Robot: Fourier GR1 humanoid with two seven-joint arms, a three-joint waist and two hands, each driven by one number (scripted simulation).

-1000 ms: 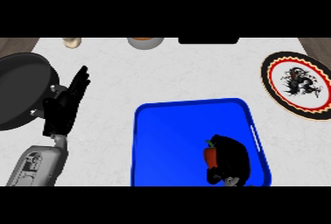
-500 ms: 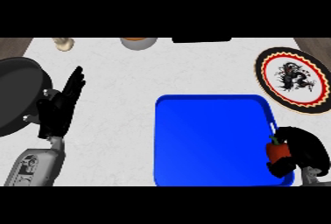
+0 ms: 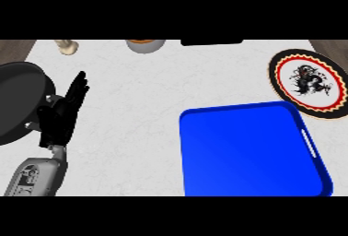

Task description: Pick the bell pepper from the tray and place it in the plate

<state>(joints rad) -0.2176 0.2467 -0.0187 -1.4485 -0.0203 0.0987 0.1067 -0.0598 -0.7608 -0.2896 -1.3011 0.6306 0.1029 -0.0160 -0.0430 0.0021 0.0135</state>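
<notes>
While the counter (image 3: 170,87) spreads pale and marbled across the head view, the blue tray (image 3: 252,152) lies at about four o'clock from the middle, its floor bare, a white slot of a handle along its right wall. The bell pepper shows nowhere in this view, neither on the tray nor on the plate, so where it lies cannot be told. The plate (image 3: 309,84), black-rimmed with a red and cream border and a dark dragon figure on white, sits at two o'clock, just beyond the tray's upper right corner and touching it.

The left hand (image 3: 62,117) stands at nine o'clock, its fingers straight and released, pointing toward twelve, grasping nothing; its grey forearm (image 3: 37,177) comes in from seven o'clock. Just beside it, at the left edge, lies a dark round pan (image 3: 17,101). The right hand does not show.

Along the top edge, from eleven to one o'clock, stand a small beige object (image 3: 66,45), an orange-topped grey pot (image 3: 145,44) and a black slab (image 3: 211,42).
</notes>
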